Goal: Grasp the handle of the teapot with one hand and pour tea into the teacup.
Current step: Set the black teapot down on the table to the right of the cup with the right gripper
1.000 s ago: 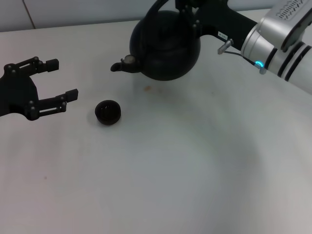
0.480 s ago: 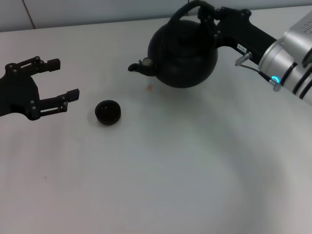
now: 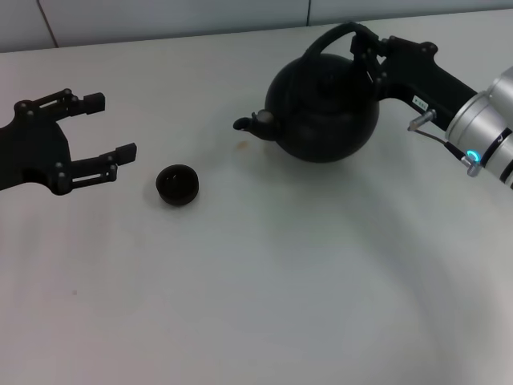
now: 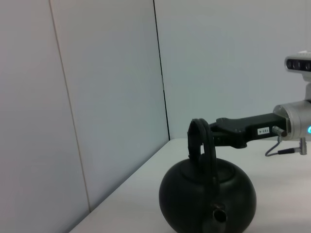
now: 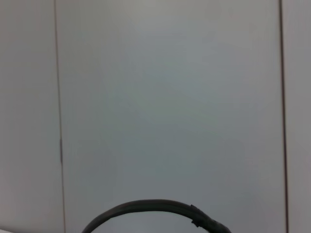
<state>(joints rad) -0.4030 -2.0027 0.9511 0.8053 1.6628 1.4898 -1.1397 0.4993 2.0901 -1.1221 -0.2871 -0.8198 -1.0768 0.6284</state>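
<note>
At far right, the right tool [image 3: 365,50] clenches the teapot's [image 3: 325,112] handle [image 3: 341,34]; left tool [image 3: 103,128] gapes idle.

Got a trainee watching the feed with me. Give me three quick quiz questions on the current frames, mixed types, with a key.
1. True or false: the right gripper is shut on the handle of the teapot.
2. Multiple choice: the teapot's spout points toward A) the robot's right arm, B) the robot's left side, where the teacup sits, C) straight up.
3. Fill in: the left gripper is ____ and holds nothing, beside the teacup.

Key: 1 true; 2 B; 3 open.
</note>
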